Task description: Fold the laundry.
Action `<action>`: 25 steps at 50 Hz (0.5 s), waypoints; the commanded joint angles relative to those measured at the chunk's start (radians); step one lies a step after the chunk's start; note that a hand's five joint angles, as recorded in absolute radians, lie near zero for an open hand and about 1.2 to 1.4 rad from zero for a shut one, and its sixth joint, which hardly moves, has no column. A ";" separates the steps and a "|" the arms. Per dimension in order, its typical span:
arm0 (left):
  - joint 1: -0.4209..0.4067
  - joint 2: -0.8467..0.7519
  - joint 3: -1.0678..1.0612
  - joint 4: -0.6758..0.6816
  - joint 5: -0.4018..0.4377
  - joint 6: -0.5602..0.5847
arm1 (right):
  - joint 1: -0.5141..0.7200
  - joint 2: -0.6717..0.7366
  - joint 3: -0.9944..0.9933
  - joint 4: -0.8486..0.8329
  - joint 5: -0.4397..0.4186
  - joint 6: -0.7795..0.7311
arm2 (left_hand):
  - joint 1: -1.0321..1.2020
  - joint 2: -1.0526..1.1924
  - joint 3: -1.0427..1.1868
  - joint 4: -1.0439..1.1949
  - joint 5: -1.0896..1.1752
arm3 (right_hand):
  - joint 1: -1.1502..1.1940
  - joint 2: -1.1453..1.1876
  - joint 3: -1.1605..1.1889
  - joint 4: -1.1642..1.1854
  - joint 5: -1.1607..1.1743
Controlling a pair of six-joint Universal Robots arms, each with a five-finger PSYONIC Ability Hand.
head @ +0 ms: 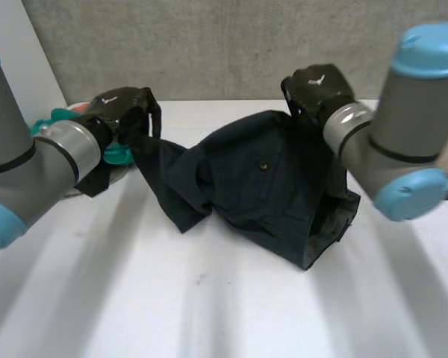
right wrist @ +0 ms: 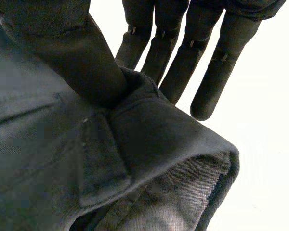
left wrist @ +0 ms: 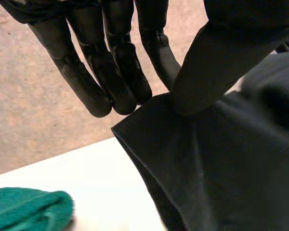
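**Fingers (left wrist: 111, 82) pinch one dark garment (head: 261, 186) at two ends**

Fingers of the left hand (head: 123, 112) are straight and close together. In the left wrist view its thumb (left wrist: 221, 62) presses a corner of the dark garment (left wrist: 221, 173) against them, so that corner is pinched. The hand is at the far left of the table (head: 209, 298), and the cloth hangs from it in a drooping strip that runs right and nearer to the bulk of the garment.

The right hand (head: 317, 89) is at the far right. In the right wrist view its fingers (right wrist: 183, 62) are also straight, and its thumb (right wrist: 86, 67) clamps a thick, hemmed edge of the garment (right wrist: 48, 159) against them. That edge is folded over, and a lighter lining shows beneath it.

Counted: two hands, two arms, one dark garment, and one button (head: 263, 165) on the garment's upper face. The garment sits in the middle of the table, bunched and creased, with its far side lifted between the two hands and its near side resting on the white surface.

One green cloth (head: 113, 155) lies at the far left, just beside the left hand and partly behind the left arm (head: 30, 164). It shows again in the left wrist view (left wrist: 24, 209), lying on the table apart from the dark garment. The right arm (head: 411, 127) crosses over the garment's right side. A grey wall (head: 209, 45) stands beyond the table's far edge.
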 commanded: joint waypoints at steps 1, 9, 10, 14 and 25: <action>-0.002 -0.248 0.222 0.015 -0.127 0.143 | 0.015 0.301 -0.229 -0.053 0.079 -0.142 | 0.251 0.201 0.208 0.198 0.230 | 0.266 0.226 0.199 0.193 0.207; -0.036 -0.525 0.526 -0.155 -0.167 0.218 | 0.036 0.401 -0.280 -0.062 0.145 -0.259 | 0.251 0.201 0.208 0.198 0.230 | -0.744 -0.784 -0.811 -0.818 -0.804; -0.041 -0.542 0.567 -0.201 -0.169 0.217 | 0.039 0.386 -0.265 -0.061 0.171 -0.256 | -0.036 -0.087 -0.079 -0.089 -0.057 | -0.956 -0.995 -1.023 -1.029 -1.015; -0.041 -0.517 0.617 -0.271 -0.205 0.215 | 0.044 0.282 -0.210 -0.046 0.269 -0.230 | -0.920 -0.970 -0.962 -0.972 -0.940 | -0.956 -0.995 -1.023 -1.029 -1.015; 0.018 -0.257 0.359 -0.165 -0.124 0.223 | 0.087 -0.154 0.129 0.074 0.423 0.093 | -0.971 -1.021 -1.014 -1.024 -0.991 | -0.956 -0.995 -1.023 -1.029 -1.015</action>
